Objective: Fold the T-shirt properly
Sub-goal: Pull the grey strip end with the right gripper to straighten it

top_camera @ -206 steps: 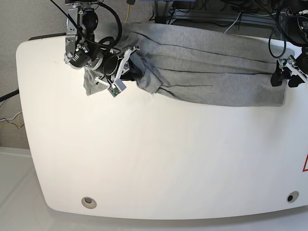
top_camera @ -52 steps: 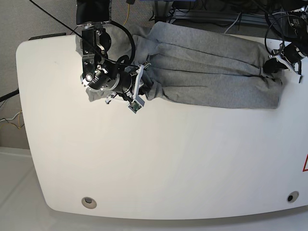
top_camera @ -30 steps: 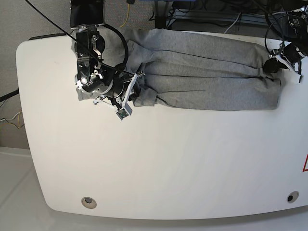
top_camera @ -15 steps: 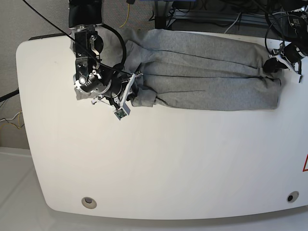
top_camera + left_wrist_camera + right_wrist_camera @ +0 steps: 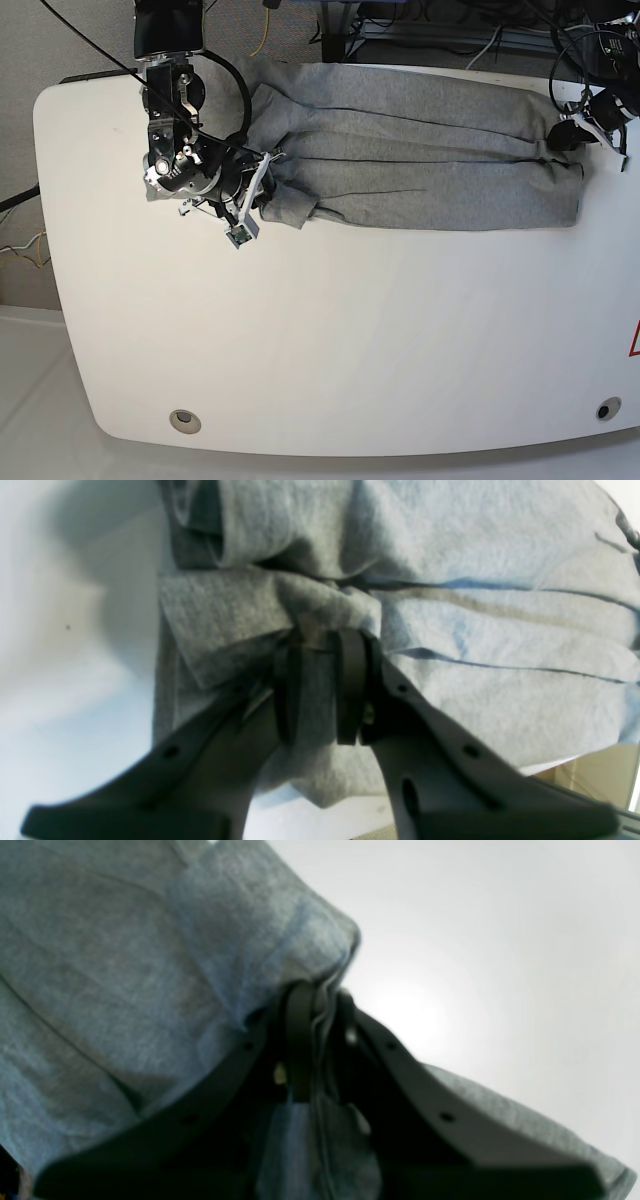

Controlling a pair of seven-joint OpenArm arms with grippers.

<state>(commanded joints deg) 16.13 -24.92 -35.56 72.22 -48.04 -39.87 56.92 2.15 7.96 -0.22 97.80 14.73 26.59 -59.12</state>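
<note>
White table is spanned at its far edge by the T-shirt, whose ends are pinched in the closed left gripper and right gripper.

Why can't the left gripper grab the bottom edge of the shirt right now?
It probably could reach, since that edge lies bare nearby, but the left gripper is already shut on the T-shirt corner and would have to let go first.

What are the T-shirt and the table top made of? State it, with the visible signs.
T-shirt: soft knit fabric, probably cotton jersey, heather grey and matte; it creases into long folds and looks fuzzy in the left wrist view. Table top: smooth, hard, white, likely laminate or painted board; a soft sheen shows, but the material itself is uncertain.
</note>
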